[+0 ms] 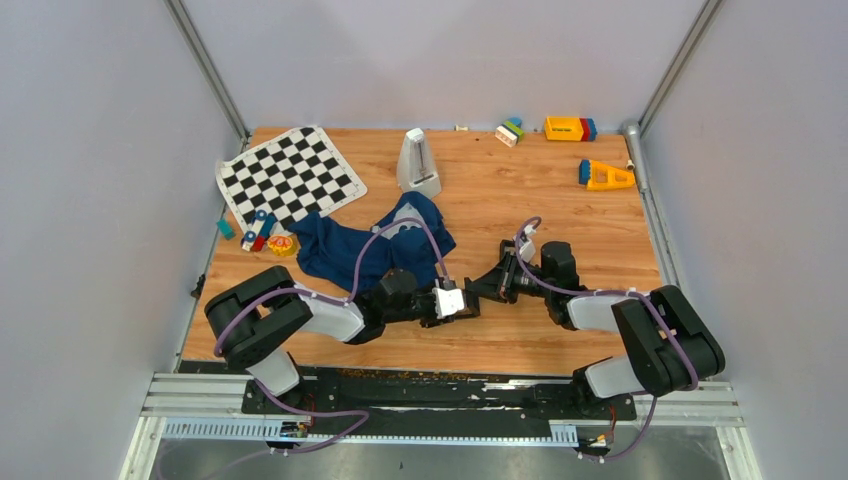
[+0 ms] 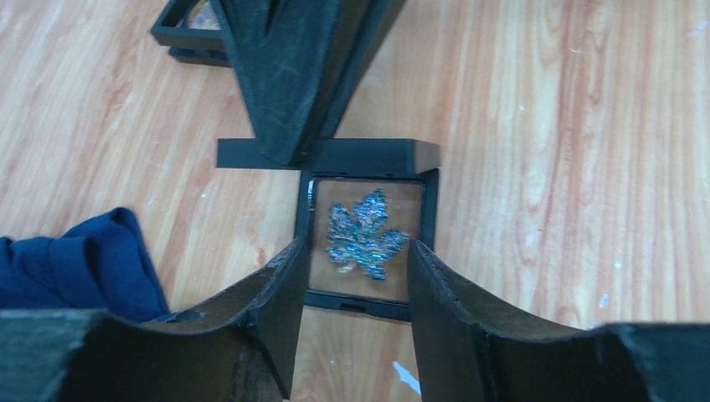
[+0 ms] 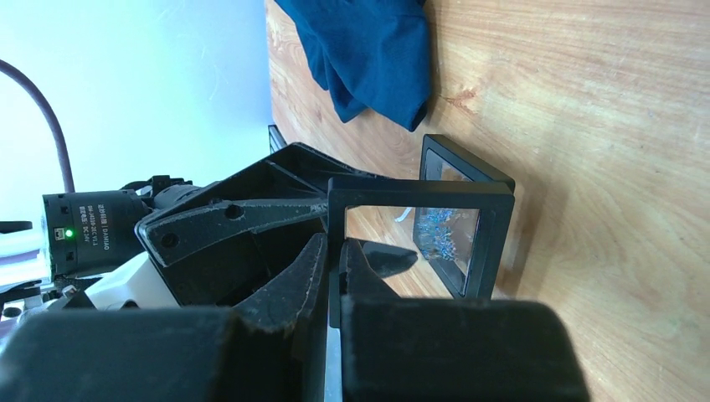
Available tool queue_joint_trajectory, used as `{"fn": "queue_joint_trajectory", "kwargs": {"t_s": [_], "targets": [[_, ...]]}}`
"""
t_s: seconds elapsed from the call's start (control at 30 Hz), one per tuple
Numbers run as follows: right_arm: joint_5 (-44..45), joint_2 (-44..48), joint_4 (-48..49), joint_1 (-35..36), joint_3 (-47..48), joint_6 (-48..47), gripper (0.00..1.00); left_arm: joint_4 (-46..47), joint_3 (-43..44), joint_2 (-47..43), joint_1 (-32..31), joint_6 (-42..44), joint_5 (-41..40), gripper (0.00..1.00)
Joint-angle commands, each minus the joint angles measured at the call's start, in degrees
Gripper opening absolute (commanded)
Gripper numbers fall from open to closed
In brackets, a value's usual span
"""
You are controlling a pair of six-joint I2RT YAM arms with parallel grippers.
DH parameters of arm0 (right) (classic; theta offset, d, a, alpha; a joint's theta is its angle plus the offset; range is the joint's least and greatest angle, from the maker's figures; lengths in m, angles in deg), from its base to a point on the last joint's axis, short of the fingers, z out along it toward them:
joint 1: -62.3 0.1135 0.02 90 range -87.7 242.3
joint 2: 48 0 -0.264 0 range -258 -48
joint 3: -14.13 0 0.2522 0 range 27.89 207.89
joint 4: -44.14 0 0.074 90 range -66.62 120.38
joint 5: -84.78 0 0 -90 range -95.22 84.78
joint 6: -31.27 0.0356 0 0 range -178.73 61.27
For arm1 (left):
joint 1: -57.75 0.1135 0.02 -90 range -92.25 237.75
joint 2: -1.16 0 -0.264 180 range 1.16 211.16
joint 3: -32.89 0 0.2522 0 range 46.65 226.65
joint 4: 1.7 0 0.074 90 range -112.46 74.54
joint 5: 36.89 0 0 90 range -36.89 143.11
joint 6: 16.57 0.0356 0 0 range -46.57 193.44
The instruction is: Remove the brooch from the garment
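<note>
Nearest, the left gripper (image 2: 356,249) stands half open astride a black frame (image 2: 366,303), gripping nothing. The right gripper (image 3: 336,251) pinches the frame's raised lid. I'd back off straight; I can spot the brooch in the frame.

One navy T-shirt (image 1: 350,250); one chequered cloth (image 1: 290,178); one grey-white wedge (image 1: 417,162).

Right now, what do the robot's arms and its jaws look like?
The left arm and right arm are chunky black joints joined by white-grey shells. A thin purple cable loops along each one. The jaws are matte black wedges that taper to narrow tips. One black motor wears small white lettering and a tiny green light.
</note>
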Motion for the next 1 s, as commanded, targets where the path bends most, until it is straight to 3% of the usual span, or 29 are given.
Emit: {"fn": "queue_joint_trajectory", "kwargs": {"t_s": [0.0, 0.17, 0.47, 0.7, 0.97], "targets": [[1.49, 0.57, -0.56, -0.29, 0.86, -1.73, 0.00, -2.08, 1.65, -1.71, -0.38, 0.70, 6.05, 0.57], [3.19, 2.06, -4.21, -0.39, 1.20, -3.32, 0.00, -4.36, 2.21, -2.82, -0.42, -0.27, 9.29, 0.60], [10.77, 7.06, -20.58, -0.51, 5.11, -9.99, 0.00, -2.57, -0.02, -7.98, 0.68, -5.33, 4.52, 0.70], [22.58, 14.32, -34.85, -0.57, 6.86, -14.05, 0.04, -4.82, 2.09, -9.11, 6.54, -16.03, 5.50, 0.67], [36.79, 19.49, -48.99, -0.56, 9.09, -14.42, 0.09, -10.21, 3.14, -11.56, 8.31, -17.76, 0.24, 0.69]]}}
